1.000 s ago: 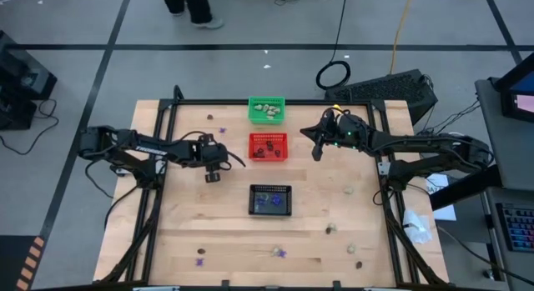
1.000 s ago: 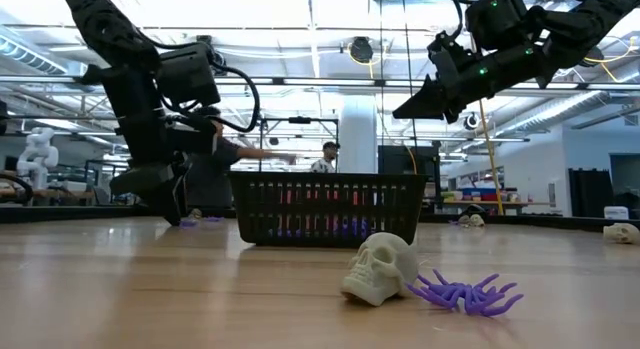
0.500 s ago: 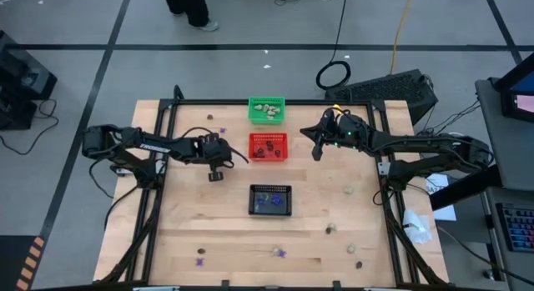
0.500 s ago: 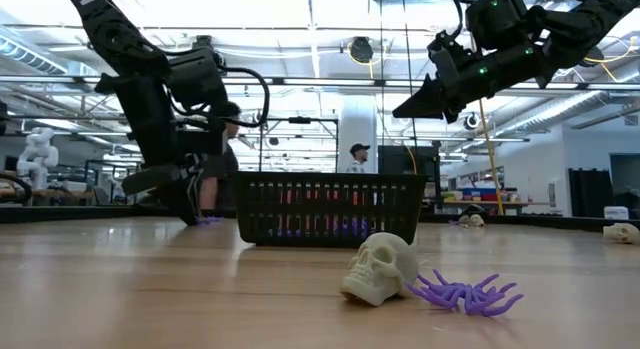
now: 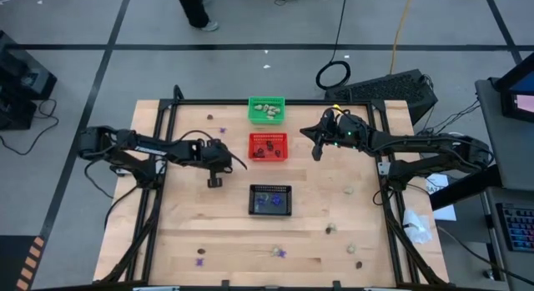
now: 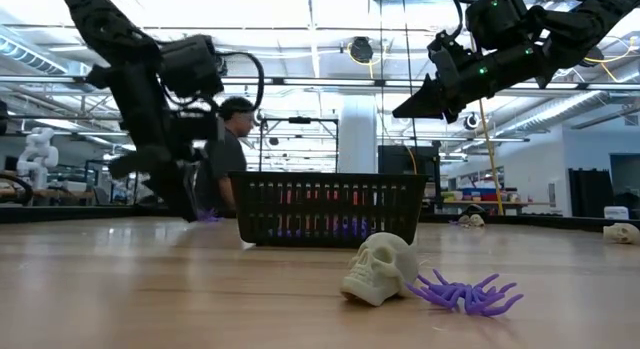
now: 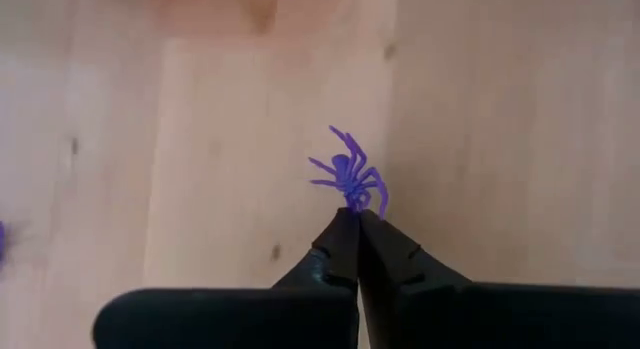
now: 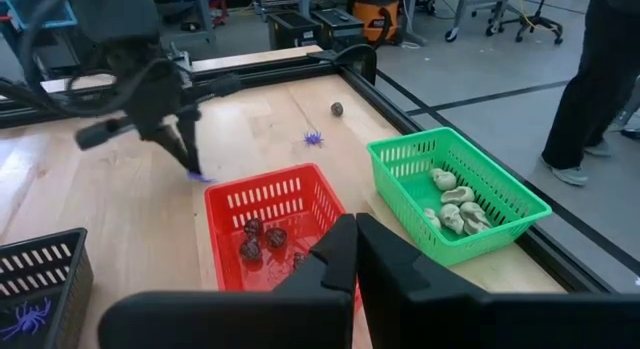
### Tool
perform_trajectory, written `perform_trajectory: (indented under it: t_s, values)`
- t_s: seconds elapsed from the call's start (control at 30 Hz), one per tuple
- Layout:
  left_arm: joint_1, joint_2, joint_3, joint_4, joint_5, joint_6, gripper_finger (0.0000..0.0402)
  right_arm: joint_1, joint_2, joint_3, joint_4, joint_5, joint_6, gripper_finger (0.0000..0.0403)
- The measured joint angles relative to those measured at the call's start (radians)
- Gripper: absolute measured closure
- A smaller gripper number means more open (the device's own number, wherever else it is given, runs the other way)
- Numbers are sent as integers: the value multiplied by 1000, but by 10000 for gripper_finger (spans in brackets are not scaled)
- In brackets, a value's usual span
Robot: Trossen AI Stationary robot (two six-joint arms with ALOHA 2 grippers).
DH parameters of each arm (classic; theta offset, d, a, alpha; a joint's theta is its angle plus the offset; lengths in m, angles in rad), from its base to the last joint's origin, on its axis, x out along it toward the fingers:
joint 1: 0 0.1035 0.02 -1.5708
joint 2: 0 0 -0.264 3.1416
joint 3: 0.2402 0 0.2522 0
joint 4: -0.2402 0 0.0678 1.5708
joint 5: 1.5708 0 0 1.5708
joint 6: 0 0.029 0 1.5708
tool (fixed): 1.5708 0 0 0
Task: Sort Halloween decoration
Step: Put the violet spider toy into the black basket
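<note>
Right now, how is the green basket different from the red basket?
The green basket holds pale cream skulls; the red basket holds dark brown trinkets. In the high view, the green basket sits at the table's far edge, while the red basket sits just in front of it, nearer the middle. Both are rectangular mesh baskets, open on top and about the same size.

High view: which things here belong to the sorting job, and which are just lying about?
Job:
- purple spider, pinched by the left end effector
- skull and loose spider
- green basket, red basket, black basket

Lying about:
- keyboard
- cable coil
</note>
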Motion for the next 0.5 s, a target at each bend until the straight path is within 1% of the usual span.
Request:
perform_trajectory:
  t_s: [0.17,0.3,0.4,0.5]
  values:
    - [-68,-60,0,4,27,-56,401,0,0,0,0,0,0,403]
    - [-118,-105,6,22,39,-148,401,0,0,0,0,0,0,403]
    - [-159,-115,39,40,55,-247,401,0,0,0,0,0,0,403]
    - [-213,-104,85,43,54,-274,401,0,0,0,0,0,0,403]
